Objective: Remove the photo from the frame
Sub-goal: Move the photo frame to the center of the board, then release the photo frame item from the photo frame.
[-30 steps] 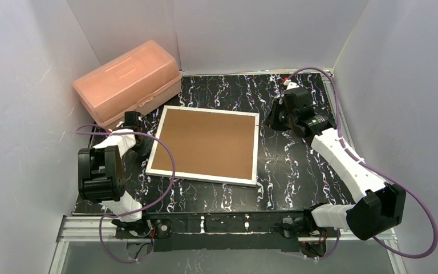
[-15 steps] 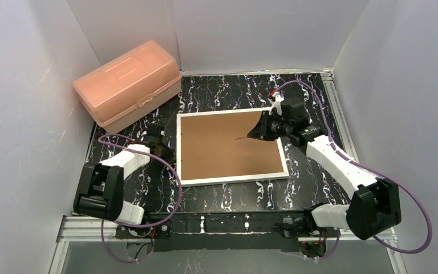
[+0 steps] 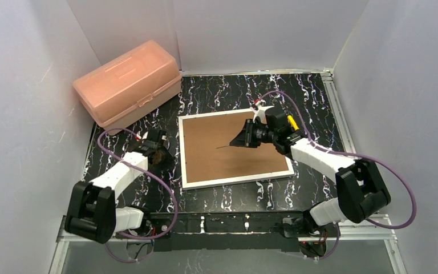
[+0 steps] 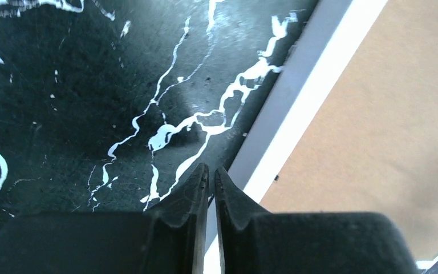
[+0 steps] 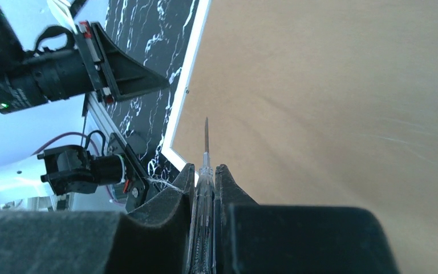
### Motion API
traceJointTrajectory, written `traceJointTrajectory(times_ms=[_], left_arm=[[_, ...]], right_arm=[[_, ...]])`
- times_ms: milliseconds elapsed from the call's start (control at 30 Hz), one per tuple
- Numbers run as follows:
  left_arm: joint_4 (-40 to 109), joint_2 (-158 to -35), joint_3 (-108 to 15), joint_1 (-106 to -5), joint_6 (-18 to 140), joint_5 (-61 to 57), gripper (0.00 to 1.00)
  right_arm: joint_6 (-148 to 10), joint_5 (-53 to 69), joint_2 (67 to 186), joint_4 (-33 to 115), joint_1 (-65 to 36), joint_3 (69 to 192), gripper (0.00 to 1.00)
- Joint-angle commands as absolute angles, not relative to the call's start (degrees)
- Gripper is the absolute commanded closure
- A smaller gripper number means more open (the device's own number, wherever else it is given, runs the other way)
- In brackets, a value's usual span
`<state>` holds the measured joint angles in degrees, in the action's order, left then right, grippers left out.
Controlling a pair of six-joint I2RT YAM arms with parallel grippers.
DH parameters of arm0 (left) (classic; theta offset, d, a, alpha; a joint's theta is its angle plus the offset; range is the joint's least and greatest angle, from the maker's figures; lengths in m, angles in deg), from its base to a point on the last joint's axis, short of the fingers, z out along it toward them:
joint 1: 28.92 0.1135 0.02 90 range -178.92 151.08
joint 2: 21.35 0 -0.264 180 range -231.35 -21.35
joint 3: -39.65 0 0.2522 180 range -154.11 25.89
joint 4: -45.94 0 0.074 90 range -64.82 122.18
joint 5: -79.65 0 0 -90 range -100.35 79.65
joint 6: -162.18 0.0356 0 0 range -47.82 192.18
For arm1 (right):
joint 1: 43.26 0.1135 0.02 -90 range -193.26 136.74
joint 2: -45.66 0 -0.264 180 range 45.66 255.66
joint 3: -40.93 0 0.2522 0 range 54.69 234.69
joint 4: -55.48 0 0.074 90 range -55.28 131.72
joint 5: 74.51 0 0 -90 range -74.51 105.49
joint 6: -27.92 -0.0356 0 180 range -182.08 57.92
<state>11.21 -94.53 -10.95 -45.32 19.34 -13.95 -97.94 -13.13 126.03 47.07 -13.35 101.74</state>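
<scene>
Down at the near edge of the black worktop with white marble veins [image 3: 217, 91], the two arms are bolted side by side, and both reach forward.

The left gripper [image 4: 211, 171] is low over the worktop, on the left side, just beside the left edge of the large flat rectangular picture frame with a thin white border [image 3: 228, 162]. Its two black fingers are almost together, with only a thin slit between them and nothing in it. The fingertips are just outside the white border. I cannot tell if they touch the frame.

The frame lies flat near the middle of the worktop, a little turned against the worktop edges. Its brown fibreboard back is up, so the photo cannot be seen from this side.

The right gripper [image 5: 205, 167] is over the right part of the frame, nearer to its far edge. Its fingers are closed on a thin tool with a clear handle and a sharp metal point [image 5: 206, 142]. The point goes out to the left, over the brown back, and ends near the middle of the board. I cannot tell if the point touches the board or is a little above it.

At the far left corner of the worktop stands a pink translucent plastic box with a closed lid [image 3: 126, 80], well apart from the frame.
</scene>
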Motion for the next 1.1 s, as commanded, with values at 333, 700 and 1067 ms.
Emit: traceJointTrajectory(times_ms=[333,700,1067], left_arm=[[27.97,-84.99,-2.65,-39.31,31.12,6.13,0.63],[35.67,-87.77,-0.13,-37.67,30.78,9.92,0.64],[35.54,-89.49,0.91,-37.37,30.94,10.99,0.66]], right_arm=[[-104.12,-8.76,134.1,63.6,-1.59,101.96,0.99],[-105.4,-9.84,141.89,71.29,0.38,102.2,0.99],[-107.17,-11.96,148.94,76.04,0.75,104.56,0.99]])
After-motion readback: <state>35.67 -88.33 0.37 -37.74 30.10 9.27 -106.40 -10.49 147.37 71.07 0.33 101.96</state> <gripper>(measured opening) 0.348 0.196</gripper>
